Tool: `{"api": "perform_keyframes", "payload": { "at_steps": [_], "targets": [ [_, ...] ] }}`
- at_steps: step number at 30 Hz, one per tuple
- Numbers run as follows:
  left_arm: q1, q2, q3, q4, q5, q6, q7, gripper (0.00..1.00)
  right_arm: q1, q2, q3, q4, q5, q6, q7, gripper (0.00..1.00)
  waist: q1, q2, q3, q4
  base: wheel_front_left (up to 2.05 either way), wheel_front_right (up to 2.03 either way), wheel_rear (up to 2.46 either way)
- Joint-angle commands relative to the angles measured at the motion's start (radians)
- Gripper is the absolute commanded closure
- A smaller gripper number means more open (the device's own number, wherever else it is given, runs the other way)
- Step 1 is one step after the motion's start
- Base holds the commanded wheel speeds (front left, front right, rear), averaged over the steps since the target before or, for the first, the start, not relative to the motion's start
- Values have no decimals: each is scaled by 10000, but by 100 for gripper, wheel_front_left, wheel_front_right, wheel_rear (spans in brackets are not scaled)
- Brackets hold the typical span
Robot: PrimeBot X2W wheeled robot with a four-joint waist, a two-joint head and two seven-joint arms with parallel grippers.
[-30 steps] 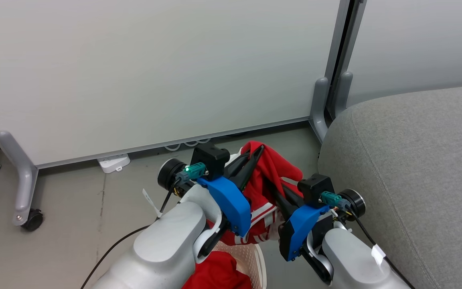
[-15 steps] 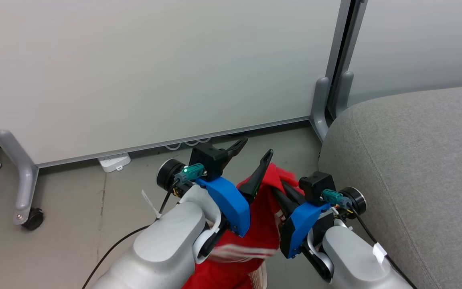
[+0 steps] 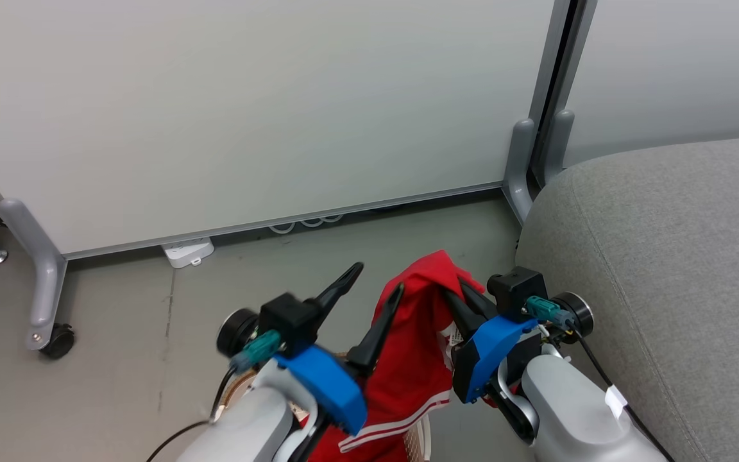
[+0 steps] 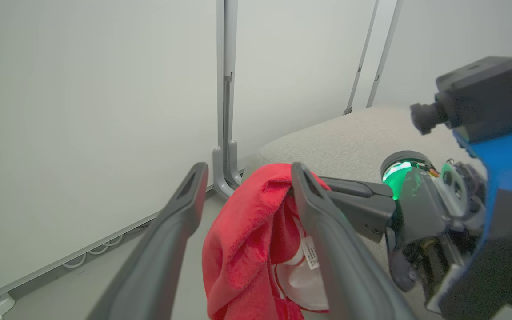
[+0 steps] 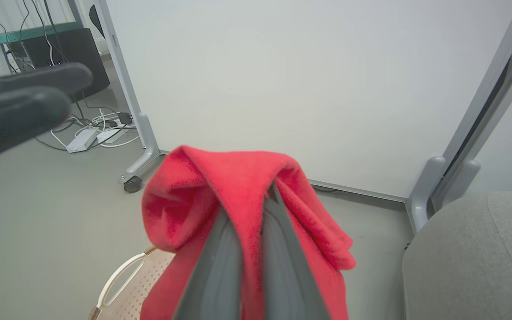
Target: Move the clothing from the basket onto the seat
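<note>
Since left gripper (image 3: 379,277) let go: a second back both grippers were clamped on the striped garment (image 3: 416,359). Now one hold is left.
Left gripper: jaws spread wide, nothing between them. It has dropped back on the far side of the garment from the seat (image 3: 664,256). Its seat-side finger (image 3: 376,330) sits just beside the red fold; can't tell if it touches.
Basket (image 5: 142,289): on the floor below the hanging cloth, beside the seat but apart from it.
Striped garment: lifted and draped in a peak over the right fingers. Its white-striped hem hangs down to the basket, so the tail is not fully out. It is short of the seat and not over the cushion yet.
Right gripper (image 3: 459,296): jaws pressed nearly together with red cloth pinched between them and folded over the tips. Closer to the seat than anything else in play.
Seat: bare grey cushion, nothing on it yet.
Read: looks like a handoff to one arm, so the right one carries across to the seat alone. Needs more lift first, or the hem may drag on the basket rim.
Plain red garment: can't tell where it is from these views, probably down in the basket.
</note>
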Motion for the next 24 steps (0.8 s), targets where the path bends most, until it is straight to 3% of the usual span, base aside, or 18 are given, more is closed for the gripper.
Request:
{"api": "perform_keyframes", "payload": {
  "at_steps": [1,11,24],
  "targets": [
    [381,162,280,-284,262,23,-31,0,-8,-12,-63,-67,-57,-7,-61,100,-1,-1,14,21,0,0,0],
    [2913,431,2543,-2139,2092,-351,-34,0,211,-13,-360,-194,-286,-7,-53,100,-1,-1,54,96,0,0,0],
    [4369,-42,4294,-2349,3239,-860,-35,0,366,-13,-597,-348,-427,-7,56,100,-1,-1,118,183,0,0,0]
  ]
}}
